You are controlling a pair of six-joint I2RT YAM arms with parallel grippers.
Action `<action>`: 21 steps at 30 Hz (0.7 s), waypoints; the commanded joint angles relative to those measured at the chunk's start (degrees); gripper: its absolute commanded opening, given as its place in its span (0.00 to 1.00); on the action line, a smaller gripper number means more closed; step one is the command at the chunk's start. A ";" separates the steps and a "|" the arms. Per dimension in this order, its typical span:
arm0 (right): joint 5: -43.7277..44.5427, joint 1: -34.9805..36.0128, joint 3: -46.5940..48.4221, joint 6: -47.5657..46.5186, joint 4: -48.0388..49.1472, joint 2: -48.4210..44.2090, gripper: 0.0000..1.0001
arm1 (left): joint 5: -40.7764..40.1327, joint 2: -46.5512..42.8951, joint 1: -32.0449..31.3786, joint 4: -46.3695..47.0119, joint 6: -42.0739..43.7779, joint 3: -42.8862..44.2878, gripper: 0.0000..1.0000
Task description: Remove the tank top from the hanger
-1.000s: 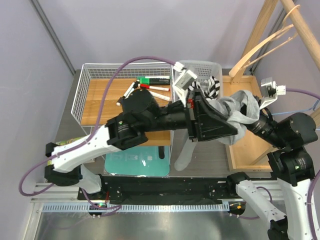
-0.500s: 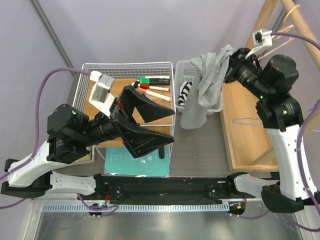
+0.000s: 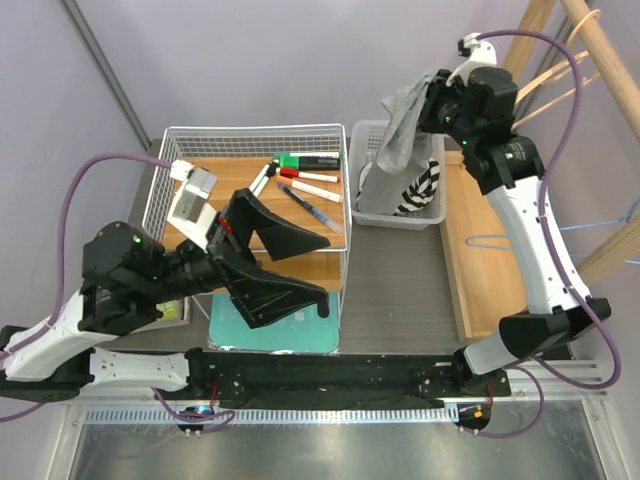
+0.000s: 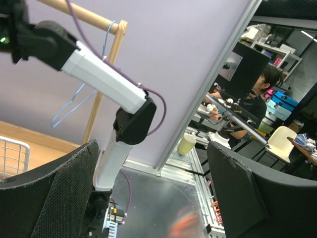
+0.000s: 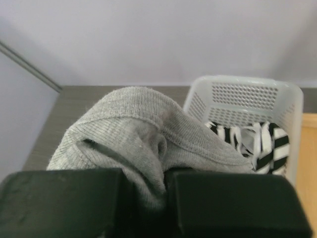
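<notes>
My right gripper (image 3: 432, 100) is shut on the grey ribbed tank top (image 3: 402, 125) and holds it high over the white plastic basket (image 3: 392, 212); the cloth hangs down into the basket. In the right wrist view the grey fabric (image 5: 148, 134) is pinched between my two black fingers (image 5: 233, 203). A thin light-blue wire hanger (image 3: 497, 242) hangs bare from the wooden rack at the right; it also shows in the left wrist view (image 4: 74, 101). My left gripper (image 3: 285, 265) is open and empty, raised over the teal mat, pointing right.
A black-and-white striped garment (image 3: 420, 188) lies in the white basket. A wire basket (image 3: 160, 190) on a wooden board holds several markers (image 3: 305, 175). A wooden rack (image 3: 590, 60) stands at the right. A teal mat (image 3: 225, 330) lies near the front.
My right gripper has carried the tank top toward the back, to above the white basket. My left arm has pulled back to the left, open.
</notes>
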 commanded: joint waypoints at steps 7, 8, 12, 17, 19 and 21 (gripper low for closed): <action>26.16 7.21 -1.08 -7.82 -0.97 6.23 0.01 | 0.77 -2.14 -0.30 0.96 0.47 -1.20 0.89; 26.77 7.13 -1.96 -8.00 -0.27 6.67 0.01 | 1.04 -1.96 -0.22 0.88 0.20 -1.20 0.89; 31.95 7.21 -1.88 -8.61 0.53 10.79 0.01 | 1.92 -1.87 -0.22 0.88 -0.77 -1.29 0.88; 38.03 7.30 0.05 -7.83 -2.71 16.77 0.03 | 2.80 -2.84 -0.22 1.14 -1.73 -1.73 0.88; 38.47 7.22 1.28 -7.30 -3.95 20.20 0.06 | 2.71 -3.19 -0.22 1.14 -2.00 -2.08 0.88; 38.64 7.22 1.64 -6.68 -5.01 22.23 0.08 | 2.45 -3.54 -0.22 1.05 -2.26 -2.61 0.88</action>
